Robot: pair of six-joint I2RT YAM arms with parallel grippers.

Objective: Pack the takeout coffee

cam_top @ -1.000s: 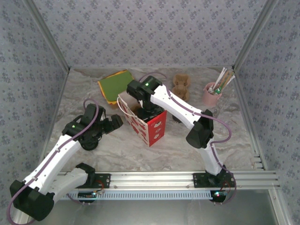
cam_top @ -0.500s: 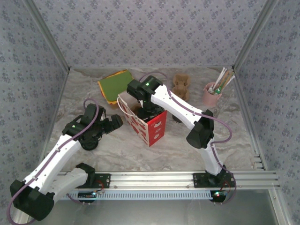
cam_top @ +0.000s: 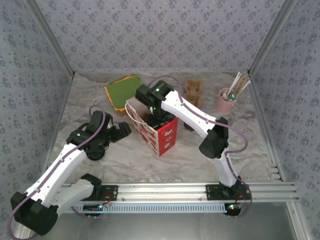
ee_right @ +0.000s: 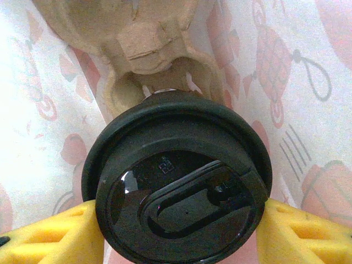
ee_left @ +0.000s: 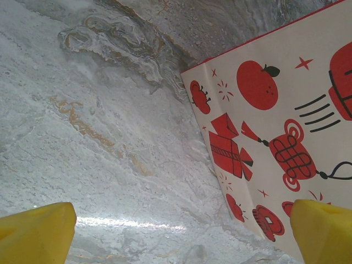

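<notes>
Pinching round glossy-lidded takeout coffee [ee_right: 181, 181], right end effector [ee_right: 176, 234]; left end effector [ee_left: 180, 226] spread.

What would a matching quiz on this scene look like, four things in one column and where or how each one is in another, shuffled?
Things:
1. black-lidded takeout coffee cup
2. pink cup of sticks and straws
3. green and yellow flat sheets
4. left pincer

Places or states:
A. back right of the marbled table
B. open, beside the red-and-white paper bag
C. back left, behind the bag
D. held in the right pincer, inside the bag

Pairs: 1-D, 2-A, 3-C, 4-B.
</notes>
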